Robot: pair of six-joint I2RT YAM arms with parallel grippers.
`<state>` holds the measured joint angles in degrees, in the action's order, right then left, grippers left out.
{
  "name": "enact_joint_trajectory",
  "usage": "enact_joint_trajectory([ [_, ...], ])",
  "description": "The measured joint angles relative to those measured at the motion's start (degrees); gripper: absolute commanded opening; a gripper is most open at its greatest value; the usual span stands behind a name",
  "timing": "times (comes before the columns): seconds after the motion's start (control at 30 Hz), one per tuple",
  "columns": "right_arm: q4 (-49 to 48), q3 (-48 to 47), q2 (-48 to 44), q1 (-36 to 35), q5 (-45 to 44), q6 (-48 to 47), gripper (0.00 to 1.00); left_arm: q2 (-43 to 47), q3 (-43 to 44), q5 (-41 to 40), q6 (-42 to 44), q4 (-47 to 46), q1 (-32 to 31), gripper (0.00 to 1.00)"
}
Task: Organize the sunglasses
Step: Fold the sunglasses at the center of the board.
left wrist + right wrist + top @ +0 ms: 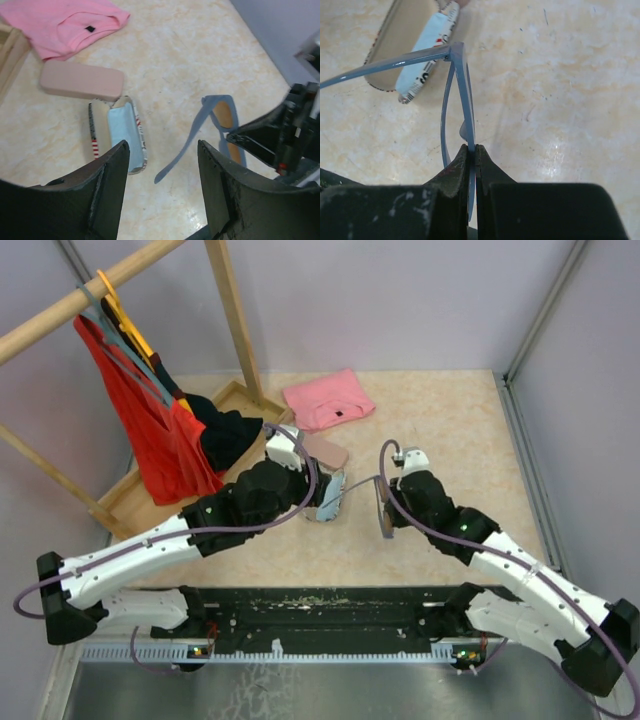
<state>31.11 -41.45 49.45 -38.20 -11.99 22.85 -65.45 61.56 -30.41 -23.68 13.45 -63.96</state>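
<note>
the right gripper (471, 148) is pinched tight on the grey-blue sunglasses (465, 100), its two fingers clamped on the bridge of the frame between the lenses. the glasses stand on edge around the middle of the table (450, 420), one temple arm swung out toward the flag-patterned case (92, 131); whether their lower edge touches the table i cannot tell. that case lies open just left of them, a light blue cloth (122, 132) lying in it. the left gripper (162, 145) hangs over the open case, its jaws standing well apart with nothing between them. a closed pink case (82, 80) lies just beyond the open one, toward the far edge, and a pink garment (65, 22) lies near that edge. a wooden rack (225, 285) with red clothing stands at the far left corner.
</note>
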Motion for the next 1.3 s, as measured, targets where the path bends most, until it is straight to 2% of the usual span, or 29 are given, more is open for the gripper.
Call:
enact_joint_trajectory([
  [0.2,-2.8,-1.7,0.0,-13.2,-11.7,-4.5,0.0,0.4,0.0,-2.3,-0.8,4.4,2.4,0.63],
  [0.53,-7.2,-3.5,1.1,-21.4,-22.9,-9.0,0.0,0.6,-0.6,-3.4,-2.0,5.9,2.4,0.62],
  [1.3,-11.8,-4.9,5.0,-22.1,-24.3,-8.3,0.0,-2.7,-3.2,-2.4,-2.0,4.9,2.4,0.62],
])
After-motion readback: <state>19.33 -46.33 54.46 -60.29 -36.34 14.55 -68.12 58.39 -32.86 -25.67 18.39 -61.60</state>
